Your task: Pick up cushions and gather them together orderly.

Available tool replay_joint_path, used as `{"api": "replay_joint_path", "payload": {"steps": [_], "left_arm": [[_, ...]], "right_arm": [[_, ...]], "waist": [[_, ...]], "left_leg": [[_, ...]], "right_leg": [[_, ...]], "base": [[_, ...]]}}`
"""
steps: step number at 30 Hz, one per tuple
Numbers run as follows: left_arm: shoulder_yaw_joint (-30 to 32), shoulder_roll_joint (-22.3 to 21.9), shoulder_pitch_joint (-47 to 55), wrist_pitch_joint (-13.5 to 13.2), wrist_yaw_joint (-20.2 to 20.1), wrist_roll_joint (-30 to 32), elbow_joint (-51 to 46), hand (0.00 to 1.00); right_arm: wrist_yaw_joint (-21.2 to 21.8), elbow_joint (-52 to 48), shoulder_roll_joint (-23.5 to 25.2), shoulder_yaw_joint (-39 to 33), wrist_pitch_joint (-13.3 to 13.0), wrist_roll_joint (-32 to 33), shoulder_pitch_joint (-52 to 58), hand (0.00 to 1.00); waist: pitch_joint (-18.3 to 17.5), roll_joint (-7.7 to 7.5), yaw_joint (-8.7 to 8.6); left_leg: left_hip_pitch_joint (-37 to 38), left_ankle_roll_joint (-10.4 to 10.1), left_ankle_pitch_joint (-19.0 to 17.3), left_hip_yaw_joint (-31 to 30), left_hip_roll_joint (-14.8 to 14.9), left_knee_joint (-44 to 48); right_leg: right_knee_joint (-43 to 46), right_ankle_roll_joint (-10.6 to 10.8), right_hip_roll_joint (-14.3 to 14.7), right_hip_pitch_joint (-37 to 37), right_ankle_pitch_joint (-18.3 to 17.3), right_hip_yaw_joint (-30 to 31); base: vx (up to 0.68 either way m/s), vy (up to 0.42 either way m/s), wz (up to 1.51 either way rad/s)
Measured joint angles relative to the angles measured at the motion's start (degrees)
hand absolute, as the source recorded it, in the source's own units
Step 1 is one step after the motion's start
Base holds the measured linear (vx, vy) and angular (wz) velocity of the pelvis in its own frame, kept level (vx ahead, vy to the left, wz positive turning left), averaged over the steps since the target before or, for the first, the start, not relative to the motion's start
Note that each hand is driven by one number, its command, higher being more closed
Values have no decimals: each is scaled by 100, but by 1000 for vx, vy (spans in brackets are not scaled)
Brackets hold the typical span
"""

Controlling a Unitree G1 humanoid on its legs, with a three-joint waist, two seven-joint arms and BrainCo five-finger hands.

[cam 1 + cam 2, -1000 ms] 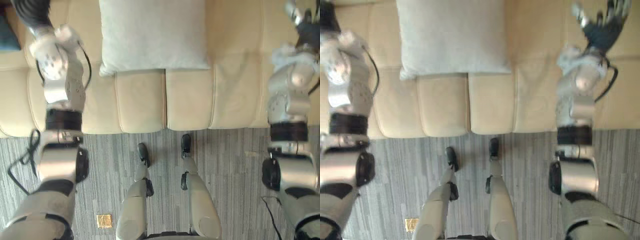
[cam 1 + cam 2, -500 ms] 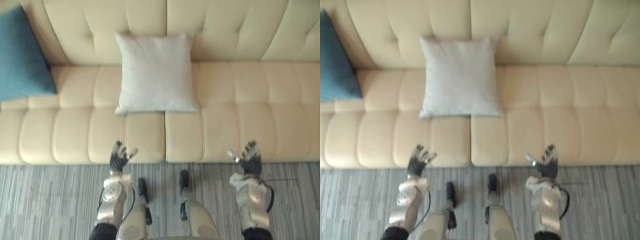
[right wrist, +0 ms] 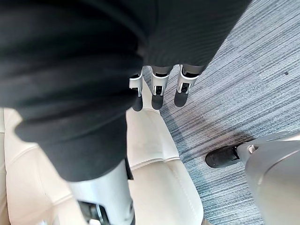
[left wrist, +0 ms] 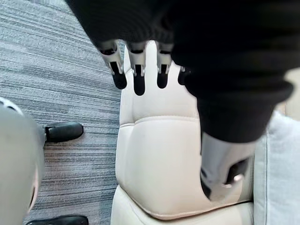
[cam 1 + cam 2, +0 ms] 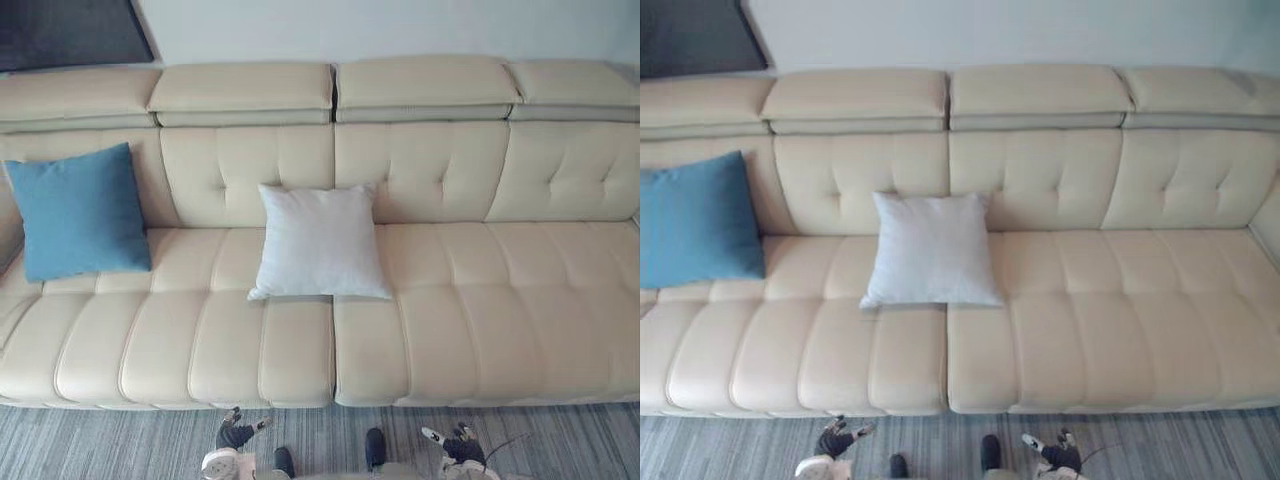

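A blue cushion (image 5: 78,212) and a white cushion (image 5: 320,245) rest well apart on the cream sofa (image 5: 480,300)

You've got two cushions: one blue cushion (image 5: 78,210) and one pale grey cushion (image 5: 320,243). One sofa (image 5: 480,300), with what look like four headrests (image 5: 240,88).

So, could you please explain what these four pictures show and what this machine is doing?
It is a two-legged humanoid robot with two fingered hands. The two wide pictures come from a camera on its head, looking down at a sofa. A blue cushion sits at its left end and a white cushion near the middle, apart. The two close pictures come from wrist cameras, each looking along its own hand. The left hand and right hand hang low before the sofa, both open, holding nothing. No cushion is gathered yet.
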Motion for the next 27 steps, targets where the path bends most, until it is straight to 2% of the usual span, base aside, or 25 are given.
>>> {"api": "replay_joint_path", "payload": {"steps": [5,7,10,11,12,13,14,15,16,17,18,19,20,21,22,23,24,25,27], "left_arm": [[75,-19,43,5,11,-1,81,0],[204,-42,20,9,25,-1,84,0],[213,16,-114,10,42,-3,-25,0],[215,21,-194,10,45,-4,-126,0],[225,-8,-227,10,45,-7,-256,0],[237,-91,-230,1,52,-8,-346,0],[254,-138,-320,2,60,-12,-385,0],[256,-150,-339,-5,75,-15,-444,0],[288,-150,-338,-5,111,-15,-484,0],[364,-150,-351,-1,137,-15,-529,0],[458,-177,-457,18,143,-16,-544,0],[494,-295,-398,51,131,-14,-534,0],[547,-380,-388,61,128,-14,-544,0],[558,-348,-376,86,144,-17,-649,0],[510,-290,-430,99,151,-16,-737,0],[426,-270,-468,103,150,-15,-760,0],[329,-303,-514,110,146,-16,-740,0],[183,-349,-562,108,145,-16,-710,0],[-73,-433,-617,111,141,-16,-633,0]], "right_arm": [[-12,186,7,-176,76,-4,-53,0],[-18,155,47,-156,95,-11,-133,0],[-58,53,158,61,106,-16,-298,0],[-104,38,231,67,107,-16,-341,0],[-142,9,277,76,111,-15,-374,0],[-158,-59,296,105,127,-14,-440,0],[-161,-157,320,147,149,-14,-499,0],[-164,-139,325,176,155,-14,-482,0],[-167,-131,341,189,158,-14,-467,0],[-173,-140,344,219,157,-13,-490,0],[-176,-152,360,232,149,-16,-519,0],[-197,-138,296,225,150,-19,-561,0],[-209,-102,257,220,159,-35,-611,0],[-203,-106,350,252,167,-67,-601,0],[-212,-113,393,313,164,-137,-624,0],[-214,-125,368,351,156,-163,-787,0],[-221,-145,253,402,99,-166,-1011,0],[-246,-149,187,390,47,-165,-1142,0],[-308,-114,94,383,42,-166,-1162,0]], "waist": [[-2,-53,15],[41,-122,51],[172,-312,150],[202,-368,151],[211,-386,168],[253,-287,236],[294,-234,241],[299,-227,247],[294,-277,262],[308,-419,267],[385,-530,267],[248,-417,483],[278,-478,586],[295,-623,610],[231,-767,706],[212,-771,775],[277,-495,823],[427,-289,825],[606,-49,745]], "left_leg": [[73,58,-38,66,-91,-11],[-10,104,-96,207,-91,122],[-467,185,-496,487,-16,967],[-745,211,-689,551,89,1446],[-927,285,-773,620,179,1744],[-1084,317,-804,652,339,1841],[-1134,314,-807,637,479,1924],[-1155,317,-809,591,554,2023],[-1209,322,-812,575,575,2139],[-1268,324,-814,573,563,2300],[-1427,298,-856,557,501,2539],[-1523,407,-847,457,362,2233],[-1511,389,-652,565,368,2129],[-1567,423,-586,635,290,2233],[-1753,422,-579,684,291,2446],[-1934,418,-580,719,373,2611],[-2085,339,-526,688,549,2680],[-2076,308,-388,663,643,2603],[-2033,251,-107,503,695,2419]], "right_leg": [[159,47,-83,-37,-60,70],[364,44,-113,-236,-64,211],[692,91,-143,-592,-61,439],[700,201,-142,-679,5,434],[523,586,-149,-694,136,428],[827,537,-121,-790,-18,202],[2195,-37,-205,-1064,-593,-348],[3016,-106,-299,-1100,-933,-576],[3540,-48,-433,-1072,-1129,-656],[3802,68,-561,-1039,-1250,-637],[3753,178,-528,-1093,-1176,-794],[3446,363,-369,-935,-1365,-606],[4115,352,-393,-947,-1728,-522],[4667,446,-436,-744,-2082,-408],[4199,406,-414,-426,-2243,-321],[3697,329,-273,-308,-2361,-307],[3154,271,-43,-134,-2322,-417],[2732,171,107,74,-2266,-461],[2291,-94,237,319,-2110,-612]], "base": [[-4,30,-7],[-24,35,-35],[-68,16,-39],[-79,2,-22],[-112,9,-26],[-119,25,-25],[-93,20,-14],[-37,-8,-4],[-7,-74,5],[-88,-89,13],[-220,-47,1],[-259,45,-15],[-205,7,-5],[-103,-95,-4],[-100,-169,-12],[-190,-165,-46],[-255,-102,-36],[-257,-85,-15],[-295,-100,15]]}}
